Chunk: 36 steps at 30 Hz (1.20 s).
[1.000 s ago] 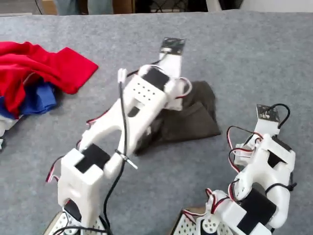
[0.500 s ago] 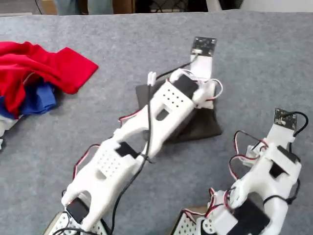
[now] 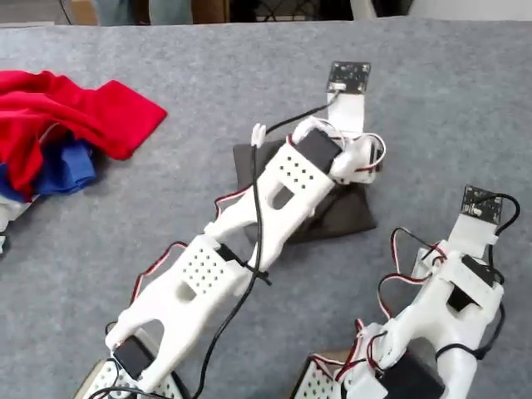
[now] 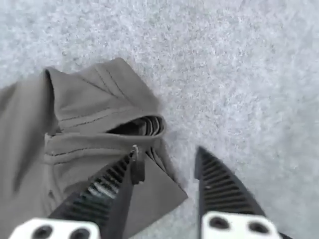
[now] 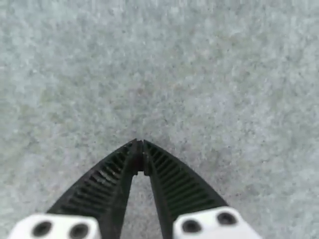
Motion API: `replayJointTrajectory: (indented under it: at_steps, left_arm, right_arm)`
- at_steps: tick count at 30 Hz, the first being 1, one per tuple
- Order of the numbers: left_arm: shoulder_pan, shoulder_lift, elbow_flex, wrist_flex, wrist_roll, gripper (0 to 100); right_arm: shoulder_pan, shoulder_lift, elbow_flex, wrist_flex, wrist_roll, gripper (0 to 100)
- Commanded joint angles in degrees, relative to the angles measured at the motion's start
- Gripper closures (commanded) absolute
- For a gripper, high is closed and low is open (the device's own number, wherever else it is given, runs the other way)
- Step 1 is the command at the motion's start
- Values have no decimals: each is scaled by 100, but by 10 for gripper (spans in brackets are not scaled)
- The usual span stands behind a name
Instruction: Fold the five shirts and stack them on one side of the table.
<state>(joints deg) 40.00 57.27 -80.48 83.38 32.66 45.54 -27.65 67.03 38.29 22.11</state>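
A dark grey-brown shirt (image 3: pixel 345 214) lies folded in the middle of the grey table. My left arm (image 3: pixel 283 179) stretches across it from the near left and covers most of it. In the left wrist view my left gripper (image 4: pixel 167 154) is open just above the shirt (image 4: pixel 75 114): one finger is over a folded corner, the other over bare cloth, and nothing is held. A crumpled red shirt (image 3: pixel 75 112) and a blue shirt (image 3: pixel 66 166) lie heaped at the far left. My right gripper (image 5: pixel 139 144) is shut and empty over bare table at the near right.
The table is covered in grey cloth (image 3: pixel 432 100), with free room at the back and on the right. My right arm (image 3: pixel 453 283) stands at the near right corner. A bit of white fabric (image 3: pixel 7 214) shows at the left edge under the heap.
My left arm has swung right and stretched farther across the dark shirt, its wrist now near the shirt's far right side. The right arm has edged slightly to the right.
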Motion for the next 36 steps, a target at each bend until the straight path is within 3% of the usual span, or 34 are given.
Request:
replayJointTrajectory:
  at_steps: [1, 4, 8, 12, 16, 21, 24, 30, 36]
  left_arm:
    - [-233, -141, -936, 431, 97, 788]
    - [-593, -185, -1578, 923, -360, 806]
    - [-1314, -976, -1411, 1749, -1284, 970]
    - [-2369, -1319, -629, 1785, -1943, 974]
    - [-3160, -2057, 901, 1785, -2171, 972]
    - [-3266, -3938, 3811, 1741, -2198, 971]
    - [-3327, -5037, 5877, 1037, -2470, 971]
    - [-3820, -6796, 10290, -2154, -2681, 971]
    - [-3960, -7736, 12954, -4457, -2549, 970]
  right_arm:
    - [-105, -154, 4, -97, -26, 984]
    - [-114, -145, -13, -97, -26, 984]
    - [-396, -145, -40, -62, 360, 984]
    - [-1020, -189, -725, 686, 422, 984]
    - [-1802, -145, -2598, 2532, 123, 984]
    - [-2954, 4, -4822, 4097, 105, 983]
    - [-3807, 673, -5745, 4598, 70, 983]
    - [-4765, 2967, -7363, 4721, -290, 983]
    - [-5275, 5182, -9235, 5037, -299, 983]
